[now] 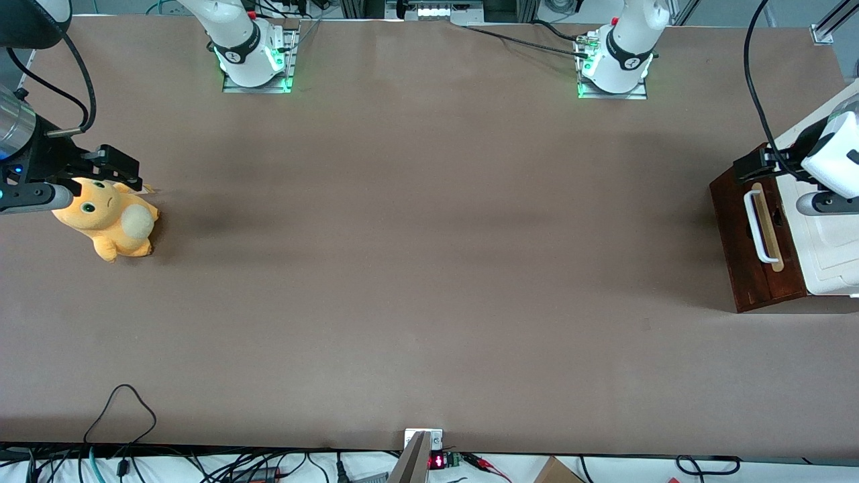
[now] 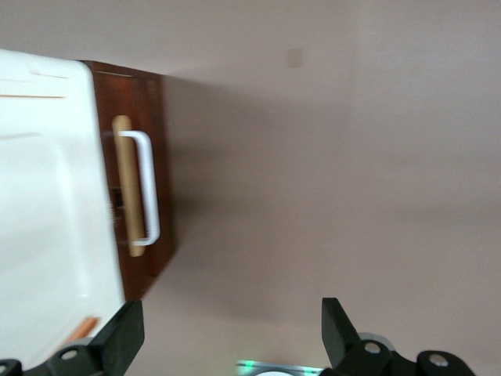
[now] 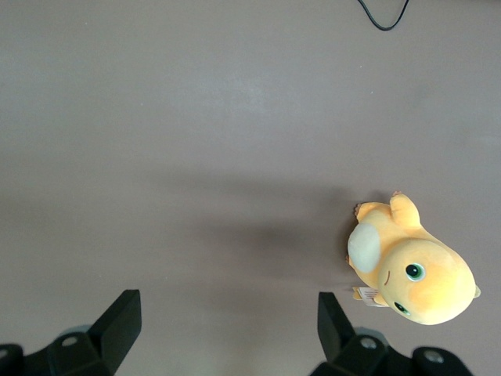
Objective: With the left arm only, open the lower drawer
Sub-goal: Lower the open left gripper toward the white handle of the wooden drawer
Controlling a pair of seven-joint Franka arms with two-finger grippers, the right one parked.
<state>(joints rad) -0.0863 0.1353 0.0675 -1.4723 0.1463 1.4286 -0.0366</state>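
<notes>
We see one lower drawer (image 1: 745, 241), closed, at the working arm's end of the worktop (image 1: 429, 268); our left tool (image 2: 231, 333) hovers above its handle (image 1: 760, 227), fingers apart.

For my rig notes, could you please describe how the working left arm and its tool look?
The left arm is glossy white, with a black cable running along it. Its tool is small and black with two wedge-shaped fingers, open, near the lower drawer.
</notes>
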